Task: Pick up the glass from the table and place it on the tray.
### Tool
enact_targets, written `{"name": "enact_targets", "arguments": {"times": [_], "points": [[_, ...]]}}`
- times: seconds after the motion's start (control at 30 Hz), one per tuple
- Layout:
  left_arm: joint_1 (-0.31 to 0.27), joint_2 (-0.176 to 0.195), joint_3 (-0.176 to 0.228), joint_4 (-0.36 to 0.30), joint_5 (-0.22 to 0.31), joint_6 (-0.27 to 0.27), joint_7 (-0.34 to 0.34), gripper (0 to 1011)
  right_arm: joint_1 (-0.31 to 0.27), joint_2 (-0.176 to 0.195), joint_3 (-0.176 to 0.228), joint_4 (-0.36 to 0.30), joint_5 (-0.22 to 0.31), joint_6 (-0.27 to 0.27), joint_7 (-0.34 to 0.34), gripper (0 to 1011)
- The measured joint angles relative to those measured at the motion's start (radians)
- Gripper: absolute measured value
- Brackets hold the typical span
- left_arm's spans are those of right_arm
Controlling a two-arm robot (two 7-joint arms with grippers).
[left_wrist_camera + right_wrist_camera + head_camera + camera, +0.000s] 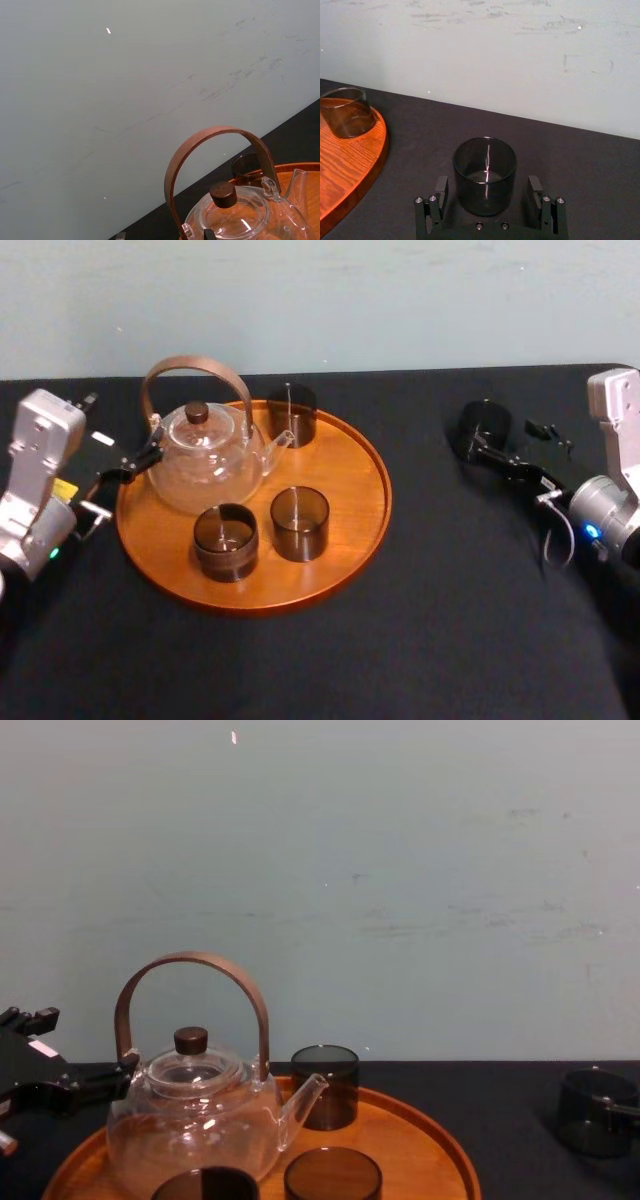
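The glass [486,426], dark smoked and cylindrical, stands upright on the black table [450,620] to the right of the tray [384,490]. My right gripper [487,436] is open around it. In the right wrist view the glass [485,172] sits between the two fingers [440,196] with a small gap on each side. The chest view shows the glass [590,1110] at the far right. The round orange-brown tray [350,160] holds a teapot and three other dark glasses. My left gripper [130,468] rests at the tray's left edge, close to the teapot.
On the tray, a clear glass teapot [205,455] with a brown arched handle [215,137] fills the left half. Dark glasses stand at the back [292,412] and at the front [299,523], [226,540]. Bare orange wood [345,465] lies on the tray's right side. A pale wall runs behind the table.
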Motion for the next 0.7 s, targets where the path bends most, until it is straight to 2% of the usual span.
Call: {"name": "enact_targets", "arguments": {"times": [0.3, 0.7], "points": [[0.000, 0.000, 0.000, 0.000, 0.000, 0.000, 0.000, 1009, 0.034, -0.011, 0.002, 0.053, -0.004, -0.009, 0.013, 1003], [0.000, 0.000, 0.000, 0.000, 0.000, 0.000, 0.000, 1010, 0.084, -0.030, -0.008, 0.121, -0.012, -0.049, 0.044, 1003]]}}
